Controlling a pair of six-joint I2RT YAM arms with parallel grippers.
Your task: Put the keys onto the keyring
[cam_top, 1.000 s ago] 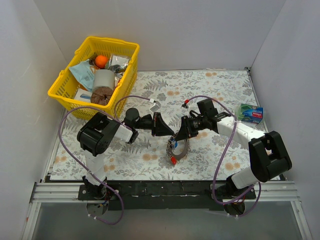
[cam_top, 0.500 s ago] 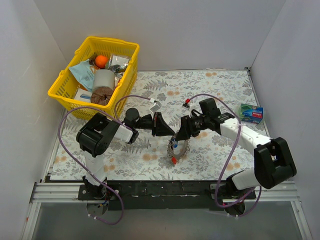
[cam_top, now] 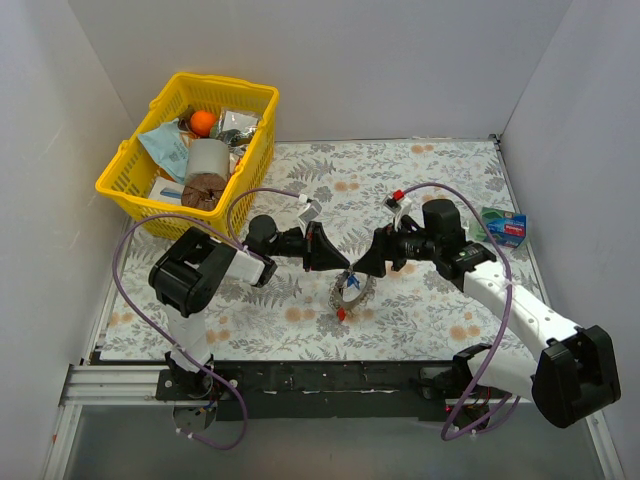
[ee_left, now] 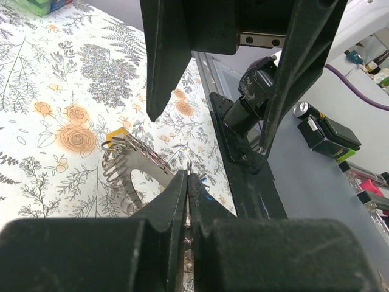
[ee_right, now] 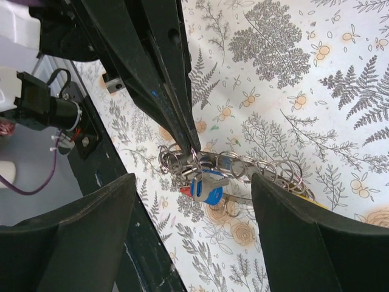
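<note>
Pinching the keyring [ee_right: 243, 165] by its thin wire edge with the left tool [ee_left: 188, 176], tips pressed tight together. Holding it over mid-worktop [cam_top: 440, 170], between the two arms; cannot tell whether lifted or resting. Facing it with the right tool [cam_top: 362, 266], spread wide, gripping nothing. Apparently threaded on already: a blue key [ee_right: 209, 187] and a red key [cam_top: 341, 314], hanging apart. Probably light, springy and slippery, with loose loops apt to swing or twist. Best gripped on bare wire, away from the keys, firmly at the fingertips.
</note>
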